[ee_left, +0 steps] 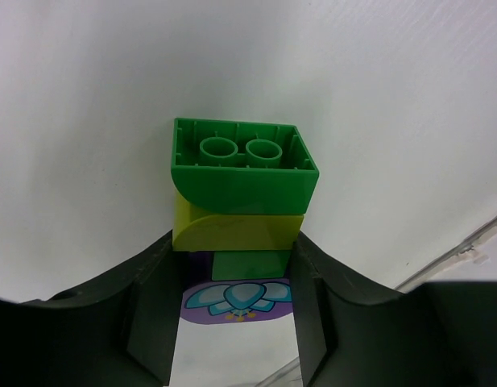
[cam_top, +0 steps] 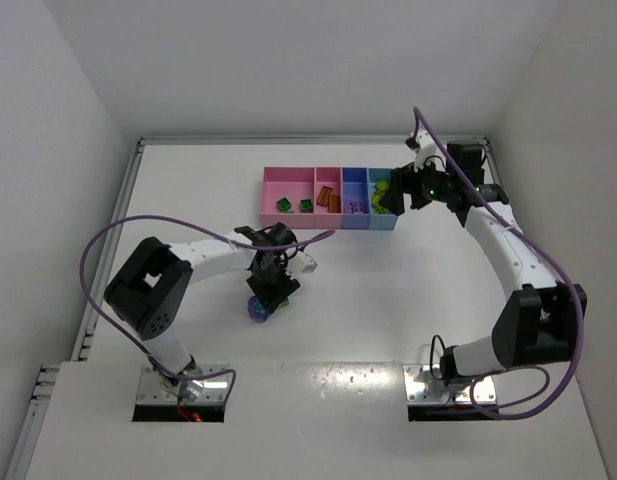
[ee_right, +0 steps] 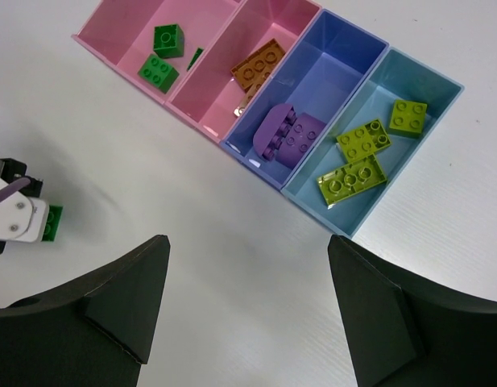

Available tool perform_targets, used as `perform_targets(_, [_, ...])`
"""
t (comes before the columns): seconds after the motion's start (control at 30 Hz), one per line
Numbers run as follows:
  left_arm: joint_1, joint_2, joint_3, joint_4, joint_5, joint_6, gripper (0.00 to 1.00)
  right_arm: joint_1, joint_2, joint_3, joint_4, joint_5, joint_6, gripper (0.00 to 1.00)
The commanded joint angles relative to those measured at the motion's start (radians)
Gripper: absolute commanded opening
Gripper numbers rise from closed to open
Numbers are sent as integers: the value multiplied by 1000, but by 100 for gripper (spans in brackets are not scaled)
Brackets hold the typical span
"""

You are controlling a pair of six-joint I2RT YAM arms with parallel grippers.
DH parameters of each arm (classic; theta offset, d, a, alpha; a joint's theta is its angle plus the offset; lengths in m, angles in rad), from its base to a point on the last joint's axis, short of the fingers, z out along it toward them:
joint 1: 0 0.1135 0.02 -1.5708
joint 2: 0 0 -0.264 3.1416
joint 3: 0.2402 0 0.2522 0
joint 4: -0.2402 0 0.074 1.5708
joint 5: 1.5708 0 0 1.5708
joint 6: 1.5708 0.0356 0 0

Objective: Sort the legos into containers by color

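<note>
Slick rigid plastic, likely light: your left gripper [ee_left: 236, 262] is pinching the green-over-yellow brick stack [ee_left: 238, 181] by its flat sides, short of the pink-and-blue compartment tray [cam_top: 288, 183]; your right gripper [ee_right: 248, 250] is gaping, empty.

Top view: right gripper [cam_top: 390, 200] overlaps right end of tray [cam_top: 278, 180]; light blue compartment [cam_top: 378, 215] partly hidden. Left gripper [cam_top: 269, 297], near-left of tray, covers its bricks; too small to read grip.
Left wrist view: round purple piece [ee_left: 236, 300] mostly hidden behind green-yellow stack [ee_left: 240, 189] and fingers [ee_left: 151, 322]; pad contact with stack unclear; finger bases cut by bottom edge.
Right wrist view: third green brick [ee_right: 195, 56] half hidden behind tray divider; orange bricks [ee_right: 260, 64] partly hidden likewise; tray's far end cut by top edge; green brick [ee_right: 53, 222] left of tray half behind white block [ee_right: 18, 222].
</note>
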Motion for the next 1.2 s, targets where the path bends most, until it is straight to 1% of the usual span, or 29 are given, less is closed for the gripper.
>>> perform_targets(0.0, [-10, 35, 30, 9, -1, -7, 37, -1, -23, -3, 16, -9, -14, 80])
perform_targets(0.03, [-10, 35, 30, 9, -1, -7, 33, -1, -23, -3, 16, -9, -14, 80])
perform_targets(0.07, [-10, 45, 30, 19, -1, -7, 25, -1, -23, -3, 16, -9, -14, 80])
perform_targets(0.13, [-10, 46, 58, 29, 9, 4, 17, -1, -23, -12, 16, -9, -14, 80])
perform_targets(0.17, [-10, 27, 58, 59, 23, 4, 14, -1, -23, -12, 25, -9, -5, 80])
perform_targets(0.27, [-1, -38, 79, 111, 65, 4, 13, -1, -13, -12, 34, -45, 38, 80])
perform_targets(0.33, [-1, -75, 79, 177, 97, 4, 13, -1, -3, -24, 56, -126, 82, 80])
perform_targets(0.37, [8, -95, 79, 203, 127, 4, 13, -1, -3, -33, 56, -209, 120, 80])
perform_targets(0.43, [17, -146, 69, 278, 146, -25, 13, -10, 11, -49, 86, -300, 179, 80])
perform_targets(0.47, [17, -160, 69, 297, 166, -25, 13, -10, 25, -60, 106, -381, 212, 80])
perform_targets(0.5, [17, -174, 69, 334, 166, -39, 13, -10, 36, -82, 161, -422, 292, 80])
perform_targets(0.57, [17, -204, 69, 364, 177, -64, 13, -10, 45, -119, 230, -513, 380, 80])
perform_targets(0.6, [17, -205, 69, 377, 177, -73, 13, -1, 57, -130, 302, -535, 463, 80])
perform_targets(0.67, [17, -226, 88, 403, 177, -100, 13, 8, 69, -142, 349, -579, 518, 79])
perform_targets(0.77, [17, -237, 99, 435, 177, -128, 13, 19, 94, -142, 389, -604, 575, 77])
perform_targets(0.93, [17, -237, 128, 444, 177, -148, 13, 63, 148, -90, 370, -622, 575, 75])
perform_targets(1.17, [17, -226, 188, 454, 167, -168, 13, 125, 168, -90, 332, -601, 533, 75])
